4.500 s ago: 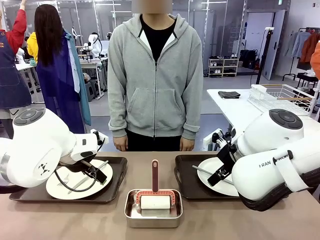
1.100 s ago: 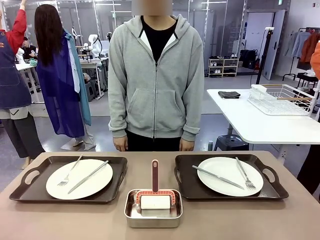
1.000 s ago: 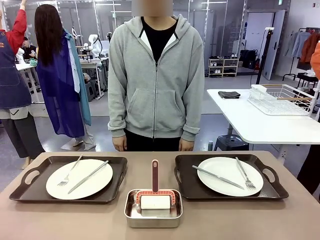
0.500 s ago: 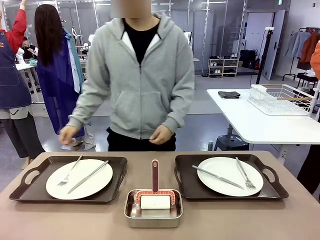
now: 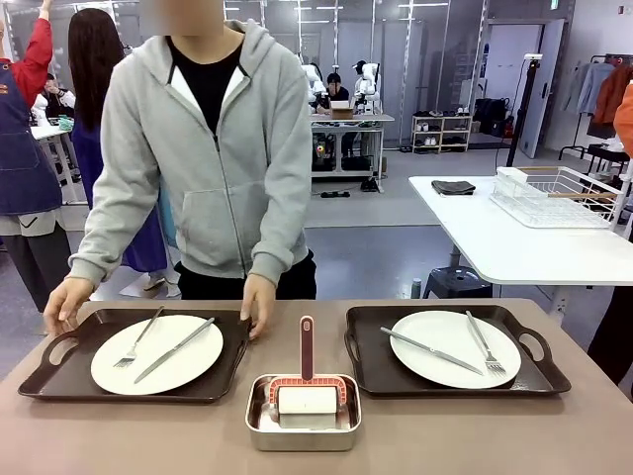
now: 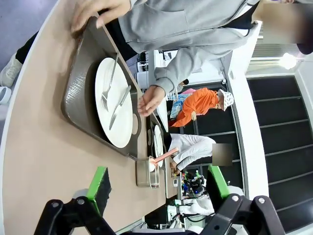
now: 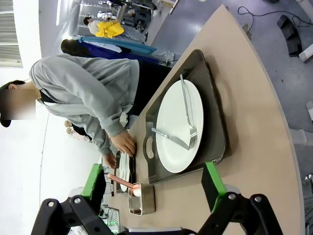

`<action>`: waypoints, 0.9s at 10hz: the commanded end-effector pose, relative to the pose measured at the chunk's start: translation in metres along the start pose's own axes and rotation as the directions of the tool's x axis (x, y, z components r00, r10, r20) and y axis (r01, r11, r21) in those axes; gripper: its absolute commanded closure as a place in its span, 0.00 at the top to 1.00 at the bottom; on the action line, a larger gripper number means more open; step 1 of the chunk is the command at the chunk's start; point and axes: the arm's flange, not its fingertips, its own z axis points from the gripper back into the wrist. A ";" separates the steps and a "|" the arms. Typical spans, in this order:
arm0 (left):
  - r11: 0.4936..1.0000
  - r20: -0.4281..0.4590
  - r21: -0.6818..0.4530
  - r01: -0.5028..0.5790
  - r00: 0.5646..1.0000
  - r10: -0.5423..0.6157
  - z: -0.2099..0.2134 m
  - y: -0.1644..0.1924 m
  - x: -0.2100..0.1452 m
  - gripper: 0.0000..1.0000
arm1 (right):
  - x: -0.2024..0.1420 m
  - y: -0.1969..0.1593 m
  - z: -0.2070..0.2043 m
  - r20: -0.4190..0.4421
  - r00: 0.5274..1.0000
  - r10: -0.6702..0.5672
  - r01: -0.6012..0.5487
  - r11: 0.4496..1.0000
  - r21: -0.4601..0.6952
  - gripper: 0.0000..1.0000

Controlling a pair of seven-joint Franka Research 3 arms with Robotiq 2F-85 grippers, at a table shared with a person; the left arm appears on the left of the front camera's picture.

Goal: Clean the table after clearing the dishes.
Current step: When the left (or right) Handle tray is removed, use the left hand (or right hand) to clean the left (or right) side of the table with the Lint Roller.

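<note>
So here's your setup: your left gripper point(image 6: 157, 185) is clear of everything on the table point(image 5: 119, 435), green pads point(image 6: 100, 188) spread wide with nothing between them. Your right gripper point(image 7: 152, 185) is the same deal, jaws far apart and holding nothing. The person in the grey hoodie point(image 5: 213, 158) is at the far side, leaning over the left tray point(image 5: 232, 341). One hand point(image 5: 67, 302) sits on its far corner by the handle cutout. The other hand point(image 5: 259, 305) has its fingers curled down over the rim at the opposite end. You can't tell how firm either grip is, and the tray lies flat on the table. On it there's the left plate point(image 5: 188, 366) with a fork point(image 5: 138, 341) and a knife point(image 5: 173, 351) lying across it. From your left wrist camera you see that same tray side-on with both hands at its ends. The right tray point(image 5: 366, 346) is well apart from the person's hands, and the right plate point(image 5: 440, 332) with its own knife point(image 5: 430, 351) and fork point(image 5: 483, 344) sits on it. Between the two trays, nearer your side, a shiny metal tin point(image 5: 302, 440) holds a white roller point(image 5: 305, 401), its red handle point(image 5: 307, 346) sticking up out of it. Off to your right there's a white table point(image 5: 495, 247) with a wire rack point(image 5: 554, 193) on top.
</note>
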 end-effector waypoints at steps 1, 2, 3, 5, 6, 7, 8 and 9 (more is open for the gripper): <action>1.000 -0.009 -0.009 0.004 1.000 -0.004 0.002 -0.002 0.000 1.00 | 0.000 0.001 0.003 0.008 1.000 -0.002 0.002 1.000 0.013 1.00; 1.000 -0.009 -0.009 0.004 1.000 -0.004 0.002 -0.002 0.000 1.00 | 0.000 0.001 0.003 0.008 1.000 -0.002 0.002 1.000 0.013 1.00; 1.000 -0.009 -0.009 0.004 1.000 -0.004 0.002 -0.002 0.000 1.00 | 0.000 0.001 0.003 0.008 1.000 -0.002 0.002 1.000 0.013 1.00; 1.000 -0.009 -0.009 0.004 1.000 -0.004 0.002 -0.002 0.000 1.00 | 0.000 0.001 0.003 0.008 1.000 -0.002 0.002 1.000 0.013 1.00; 1.000 -0.009 -0.009 0.004 1.000 -0.004 0.002 -0.002 0.000 1.00 | 0.000 0.001 0.003 0.008 1.000 -0.002 0.002 1.000 0.013 1.00; 1.000 -0.009 -0.009 0.004 1.000 -0.004 0.002 -0.002 0.000 1.00 | 0.000 0.001 0.003 0.008 1.000 -0.002 0.002 1.000 0.013 1.00; 1.000 -0.009 -0.009 0.004 1.000 -0.004 0.002 -0.002 0.000 1.00 | 0.000 0.001 0.003 0.008 1.000 -0.002 0.002 1.000 0.013 1.00; 1.000 -0.009 -0.009 0.004 1.000 -0.004 0.002 -0.002 0.000 1.00 | 0.000 0.001 0.003 0.008 1.000 -0.002 0.002 1.000 0.013 1.00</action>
